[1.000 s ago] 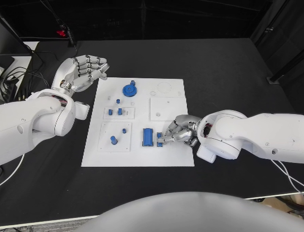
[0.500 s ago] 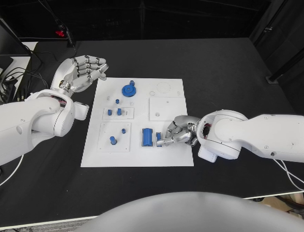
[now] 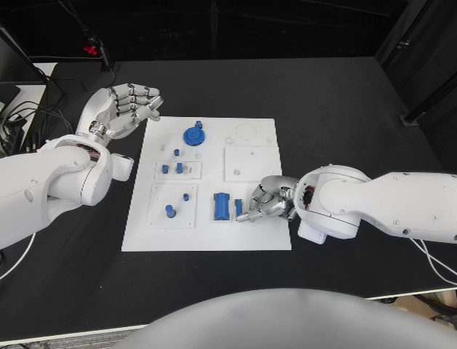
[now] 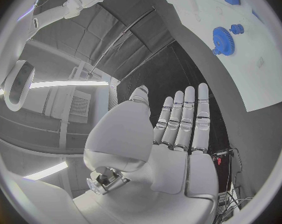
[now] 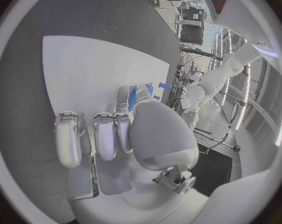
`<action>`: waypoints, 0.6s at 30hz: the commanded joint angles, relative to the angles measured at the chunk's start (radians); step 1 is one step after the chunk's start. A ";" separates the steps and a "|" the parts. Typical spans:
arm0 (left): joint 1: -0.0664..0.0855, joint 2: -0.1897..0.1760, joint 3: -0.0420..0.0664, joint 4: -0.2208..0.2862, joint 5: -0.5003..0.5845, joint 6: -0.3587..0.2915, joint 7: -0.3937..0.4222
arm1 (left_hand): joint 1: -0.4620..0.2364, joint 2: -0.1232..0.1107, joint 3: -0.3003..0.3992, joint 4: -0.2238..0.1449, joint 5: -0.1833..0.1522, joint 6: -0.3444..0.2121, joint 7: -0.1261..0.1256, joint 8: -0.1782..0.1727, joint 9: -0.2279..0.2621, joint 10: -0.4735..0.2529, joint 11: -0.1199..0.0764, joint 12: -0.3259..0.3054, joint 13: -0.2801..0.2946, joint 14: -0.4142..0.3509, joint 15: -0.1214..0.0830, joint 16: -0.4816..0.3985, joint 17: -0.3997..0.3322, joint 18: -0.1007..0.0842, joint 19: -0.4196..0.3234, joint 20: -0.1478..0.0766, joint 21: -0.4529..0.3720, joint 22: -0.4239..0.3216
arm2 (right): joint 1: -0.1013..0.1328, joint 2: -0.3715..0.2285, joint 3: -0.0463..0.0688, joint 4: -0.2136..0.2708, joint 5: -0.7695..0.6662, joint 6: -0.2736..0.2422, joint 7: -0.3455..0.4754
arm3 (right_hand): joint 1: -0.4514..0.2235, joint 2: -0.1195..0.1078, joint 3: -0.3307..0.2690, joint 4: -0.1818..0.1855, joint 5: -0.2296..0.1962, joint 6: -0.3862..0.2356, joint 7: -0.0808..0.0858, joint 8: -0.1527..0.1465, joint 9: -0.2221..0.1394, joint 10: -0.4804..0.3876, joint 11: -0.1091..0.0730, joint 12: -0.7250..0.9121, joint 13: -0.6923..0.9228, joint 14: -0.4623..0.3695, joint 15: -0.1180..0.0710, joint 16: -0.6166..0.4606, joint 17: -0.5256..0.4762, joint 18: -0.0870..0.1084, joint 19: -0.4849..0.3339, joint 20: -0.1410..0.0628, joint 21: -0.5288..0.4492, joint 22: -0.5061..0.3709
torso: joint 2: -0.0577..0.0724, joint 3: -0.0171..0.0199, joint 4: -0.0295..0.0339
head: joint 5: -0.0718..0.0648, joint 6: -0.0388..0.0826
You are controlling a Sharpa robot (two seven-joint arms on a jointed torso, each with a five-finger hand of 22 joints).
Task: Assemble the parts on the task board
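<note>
Head view has the right hand (image 3: 265, 203) sitting low on the board (image 3: 255, 240), near its right edge, fingers curled in over a small blue part (image 3: 238, 209) next to the taller blue block (image 3: 221, 206). Whether that part is actually pinched or only touched can't be told; the fingers are bunched on it and the contact is hidden, and in the right wrist view just a bit of blue (image 5: 141, 92) is seen past the fingertips (image 5: 123, 98).

Left hand (image 3: 126, 105) is held up off the worktop (image 3: 333, 102) beside the board's far left corner, fingers spread and nothing in it. In the left wrist view the fingers (image 4: 189, 117) are stretched out straight, with the blue gear (image 4: 222, 34) well apart on the board.

What could go wrong, as a guess:
- The small part could be tipped or nudged sideways if it's pressed off-centre, since so little of it is exposed.
- The block could be bumped by the curled fingers, it's just beside them.
- The board isn't being steadied by anything, so it could be slid across the worktop by a sideways push.
- If the grip is only a light pinch, the part could be dropped on lifting.
</note>
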 commanded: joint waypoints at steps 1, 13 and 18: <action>0.001 0.001 0.001 0.001 0.003 0.007 0.003 | -0.001 0.011 -0.006 -0.002 0.005 -0.008 0.062 0.004 -0.001 -0.006 0.003 0.004 -0.001 -0.008 -0.001 0.005 -0.001 0.009 0.005 0.000 0.005 -0.001 | 0.001 0.005 0.000 -0.005 -0.011 -0.017 -0.003 | 0.013 0.012 -0.001 0.000 0.016 0.001 -0.007 0.005 0.006 0.104 -0.008 0.003 0.263 0.106 -0.008 0.002 0.263 -0.007 0.106 -0.007 0.003 0.263 | 0.000 -0.0004 0.0004 | -0.001 0.000; 0.001 0.001 0.001 0.001 0.003 0.005 0.001 | 0.000 0.012 -0.006 -0.002 0.005 -0.009 0.062 0.005 -0.001 -0.007 0.003 0.005 -0.001 -0.008 -0.001 0.007 -0.002 0.009 0.005 0.000 0.005 -0.001 | 0.001 0.014 0.000 -0.021 -0.012 -0.010 -0.010 | 0.081 0.032 0.005 -0.007 0.106 -0.004 -0.015 -0.007 0.020 0.104 -0.015 0.003 0.263 0.106 -0.014 0.002 0.263 -0.007 0.106 -0.013 0.003 0.263 | -0.001 -0.0004 -0.0002 | -0.002 0.000; 0.001 0.002 0.001 0.001 0.003 0.006 0.000 | 0.000 0.012 -0.006 -0.002 0.005 -0.009 0.062 0.005 -0.001 -0.007 0.003 0.005 -0.001 -0.008 -0.001 0.007 -0.002 0.009 0.005 0.000 0.005 -0.001 | 0.001 0.014 0.000 -0.019 -0.012 -0.004 -0.012 | 0.115 0.022 0.007 -0.021 0.130 -0.006 -0.016 -0.012 0.024 0.104 -0.016 0.003 0.263 0.106 -0.015 0.002 0.263 -0.007 0.106 -0.015 0.003 0.263 | -0.001 -0.0002 -0.0002 | -0.002 0.000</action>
